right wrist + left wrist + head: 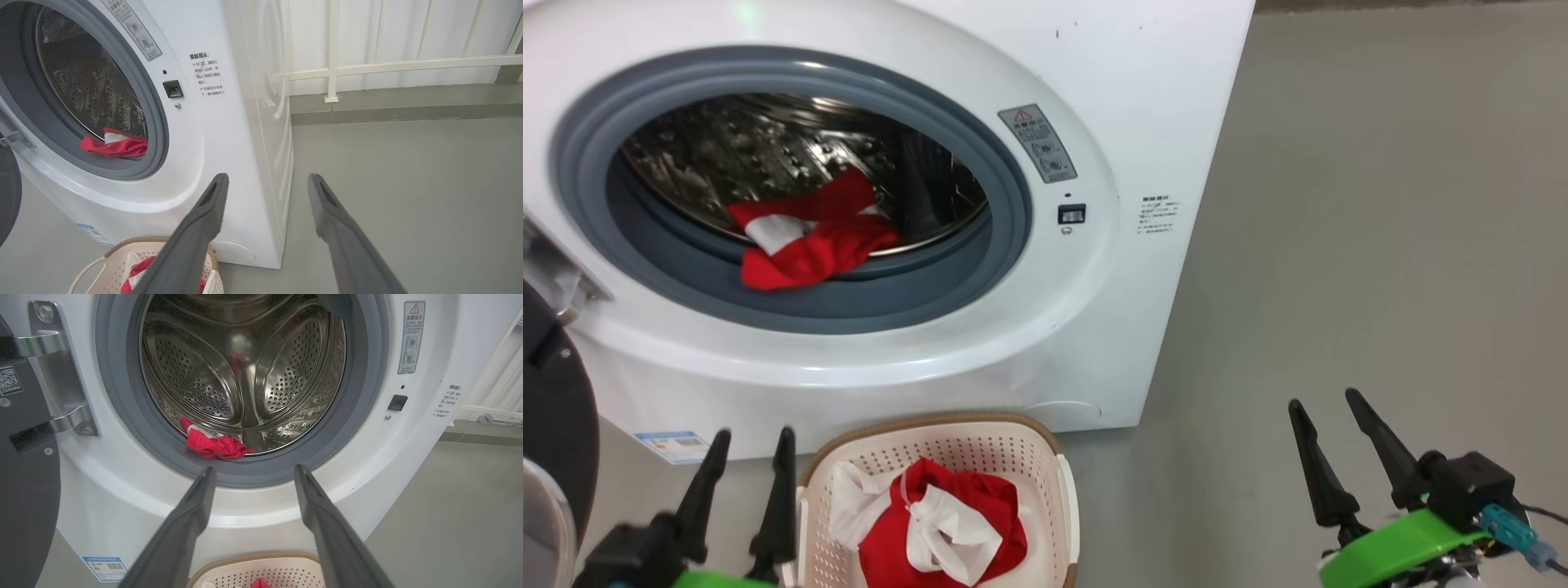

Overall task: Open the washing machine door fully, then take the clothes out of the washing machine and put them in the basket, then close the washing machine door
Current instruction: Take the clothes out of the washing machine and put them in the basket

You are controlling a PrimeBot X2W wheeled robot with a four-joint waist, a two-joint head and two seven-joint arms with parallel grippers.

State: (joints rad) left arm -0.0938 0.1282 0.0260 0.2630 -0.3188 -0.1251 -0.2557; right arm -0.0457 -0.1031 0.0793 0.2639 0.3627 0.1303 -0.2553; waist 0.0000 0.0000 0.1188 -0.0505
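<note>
Clothes (809,237) lie at the front lip of the washer's (1160,98) opening, above and beyond the left gripper (754,433). More red cloth (939,523) sits in the basket (931,426) at the washer's foot, just beside that gripper. Door (556,408) hangs open at the washer's left. Right gripper (1323,400) hovers off the washer's right corner. Both aim forward, fingers spread, empty.

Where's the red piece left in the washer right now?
In the head view the red and white garment lies at the front lip of the drum, spilling onto the grey rubber ring, above the basket.
</note>
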